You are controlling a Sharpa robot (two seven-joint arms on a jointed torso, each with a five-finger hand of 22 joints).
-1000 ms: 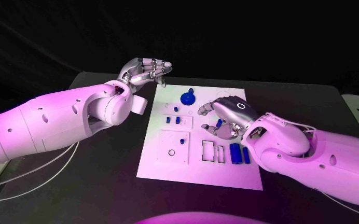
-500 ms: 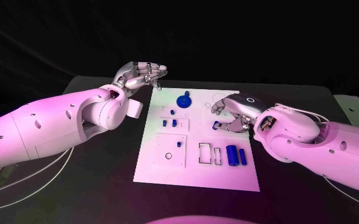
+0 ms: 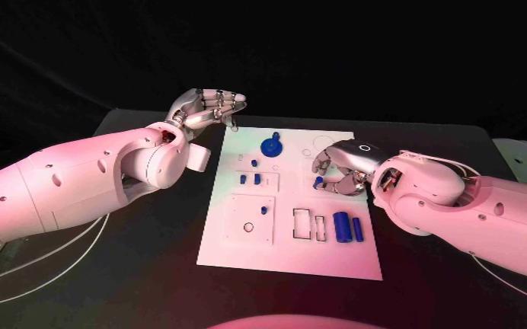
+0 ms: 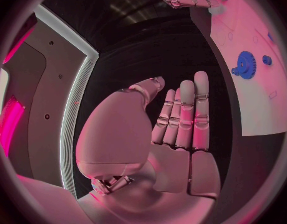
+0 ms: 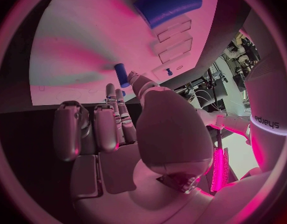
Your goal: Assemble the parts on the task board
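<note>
right hand [image 3: 340, 169]: on the task board [image 3: 288, 249], reaching for a small blue part [image 3: 318, 181] | left hand [image 3: 206, 108]: lifted, fingers curled, holding nothing

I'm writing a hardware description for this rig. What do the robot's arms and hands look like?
Both arms are smooth, rounded white shells with small dark holes; thin pale cables hang beneath the left arm. The right arm bulges at a rounded wrist joint. The left hand and right hand are silver metal with segmented fingers; the right hand's dark back carries a white ring marking.
</note>
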